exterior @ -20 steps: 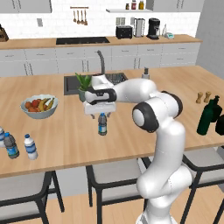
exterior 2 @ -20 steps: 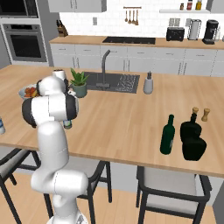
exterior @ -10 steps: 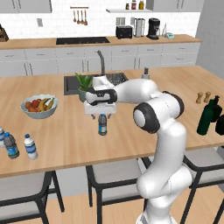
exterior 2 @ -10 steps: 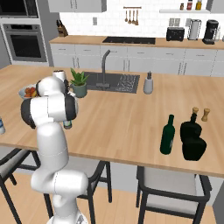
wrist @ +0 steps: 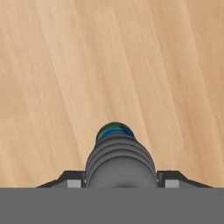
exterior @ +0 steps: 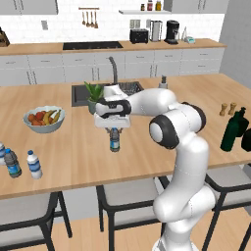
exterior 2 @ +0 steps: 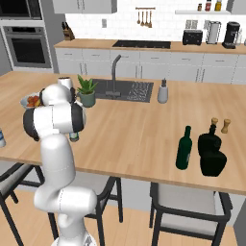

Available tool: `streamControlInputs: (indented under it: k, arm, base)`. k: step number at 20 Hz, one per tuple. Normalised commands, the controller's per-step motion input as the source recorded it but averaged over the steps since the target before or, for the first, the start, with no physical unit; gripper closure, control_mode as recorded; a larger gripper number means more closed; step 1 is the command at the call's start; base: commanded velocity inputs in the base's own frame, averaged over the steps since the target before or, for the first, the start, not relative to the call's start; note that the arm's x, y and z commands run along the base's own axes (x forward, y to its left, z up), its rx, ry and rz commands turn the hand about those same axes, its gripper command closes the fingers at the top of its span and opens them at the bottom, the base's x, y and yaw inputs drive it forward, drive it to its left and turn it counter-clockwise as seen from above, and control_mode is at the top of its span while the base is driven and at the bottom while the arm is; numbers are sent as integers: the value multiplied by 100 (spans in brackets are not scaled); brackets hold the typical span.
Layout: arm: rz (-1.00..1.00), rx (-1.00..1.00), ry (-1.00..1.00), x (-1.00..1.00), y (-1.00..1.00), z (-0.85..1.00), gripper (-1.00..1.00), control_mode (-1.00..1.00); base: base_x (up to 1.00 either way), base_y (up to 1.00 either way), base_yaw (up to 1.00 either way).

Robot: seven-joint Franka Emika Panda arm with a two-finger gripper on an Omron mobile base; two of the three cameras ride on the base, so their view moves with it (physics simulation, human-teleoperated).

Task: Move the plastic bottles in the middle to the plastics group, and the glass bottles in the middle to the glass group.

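A dark-capped plastic bottle (exterior: 114, 141) with a blue label stands upright on the island counter, mid-front. My gripper (exterior: 113, 128) hangs straight above it, pointing down, shut on its cap. In the hand view the ribbed cap of this plastic bottle (wrist: 119, 161) sits between my fingertips (wrist: 73, 180), which press it from both sides, my gripper (wrist: 120, 180) centred on it. The plastics group (exterior: 23, 164) stands at the counter's left front. The tall green glass bottle (exterior 2: 183, 148) stands beside the dark glass group (exterior 2: 211, 150) at the right front.
A fruit bowl (exterior: 43, 118) sits left of the bottle, and a potted plant (exterior: 93, 96) stands by the sink (exterior: 81, 93) behind my hand. Wooden shakers (exterior 2: 219, 125) stand behind the dark bottles. Stools line the counter's near edge.
My fingers have closed inward onto the bottle's cap. The bottle and the arm stay where they were.
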Motion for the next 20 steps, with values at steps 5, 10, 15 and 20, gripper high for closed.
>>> streamControlInputs:
  k: [5, 10, 15, 20]
  arm:
    - [-1, 2, -6, -24, 20, 16, 100, -100]
    - [14, 3, -7, -40, 65, 34, 100, -100]
    - [25, 0, -4, -18, 93, 37, 100, -100]
    - [28, 0, -1, -8, 89, 26, 100, -100]
  base:
    - [0, 0, 0]
    - [0, 0, 0]
    - [0, 0, 0]
    - [0, 0, 0]
